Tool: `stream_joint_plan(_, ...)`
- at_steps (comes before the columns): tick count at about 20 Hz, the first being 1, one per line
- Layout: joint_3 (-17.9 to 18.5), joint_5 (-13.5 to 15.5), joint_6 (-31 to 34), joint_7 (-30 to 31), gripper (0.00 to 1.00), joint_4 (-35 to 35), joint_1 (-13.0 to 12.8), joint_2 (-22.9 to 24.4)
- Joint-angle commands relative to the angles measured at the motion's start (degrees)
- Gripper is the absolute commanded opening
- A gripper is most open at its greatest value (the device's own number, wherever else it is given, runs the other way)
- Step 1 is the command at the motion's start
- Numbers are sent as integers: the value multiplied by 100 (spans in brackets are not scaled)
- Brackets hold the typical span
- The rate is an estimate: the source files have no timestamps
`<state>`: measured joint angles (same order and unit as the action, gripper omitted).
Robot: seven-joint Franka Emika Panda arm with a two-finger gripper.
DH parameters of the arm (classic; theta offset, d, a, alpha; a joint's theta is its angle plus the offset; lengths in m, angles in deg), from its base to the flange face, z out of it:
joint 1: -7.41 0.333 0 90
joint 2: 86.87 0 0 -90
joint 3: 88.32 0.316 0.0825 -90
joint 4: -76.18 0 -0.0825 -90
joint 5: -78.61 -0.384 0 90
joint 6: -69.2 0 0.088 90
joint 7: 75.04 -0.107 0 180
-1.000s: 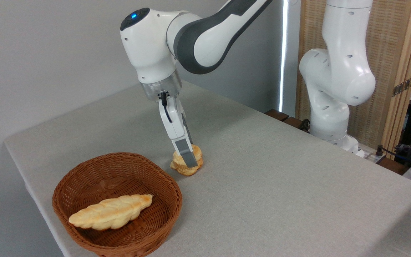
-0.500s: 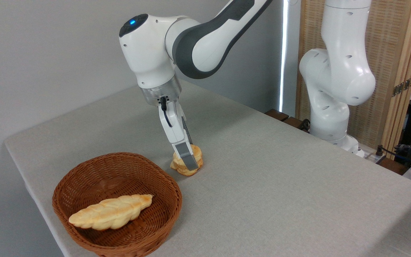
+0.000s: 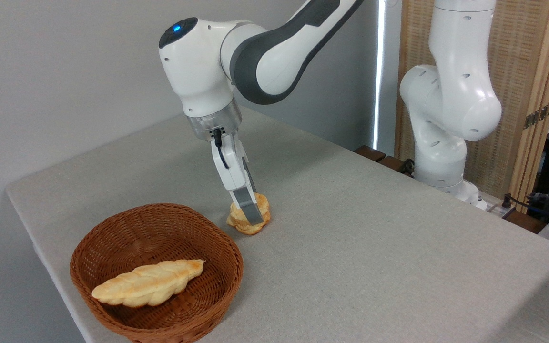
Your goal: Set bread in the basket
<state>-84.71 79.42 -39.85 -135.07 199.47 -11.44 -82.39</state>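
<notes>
Where jaws meet bread [image 3: 249, 220], far finger hidden behind.

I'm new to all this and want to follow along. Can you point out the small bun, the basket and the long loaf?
bun [image 3: 259, 227]: fixed camera view, lower right edge beside the finger.
basket [image 3: 127, 220]: fixed camera view, back inner wall.
long loaf [image 3: 148, 283]: fixed camera view, middle of its braided top.

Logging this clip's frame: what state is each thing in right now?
bread: outside the basket, gripped by the tool, at or barely off the table.
tool: shut on the bread, tilted.
basket: upright on the table, holding only the braided loaf.
braided loaf: lying flat in the basket.
table: covered with grey cloth.
</notes>
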Motion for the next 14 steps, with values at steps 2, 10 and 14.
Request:
stream_joint_plan(2, 53, -11, 51, -88, 47, -86, -31, 114)
stream_joint_plan(10, 35, 85, 341, -70, 48, -586, -31, 281)
stream_joint_plan(14, 114, 418, 332, -44, 48, -981, -23, 281)
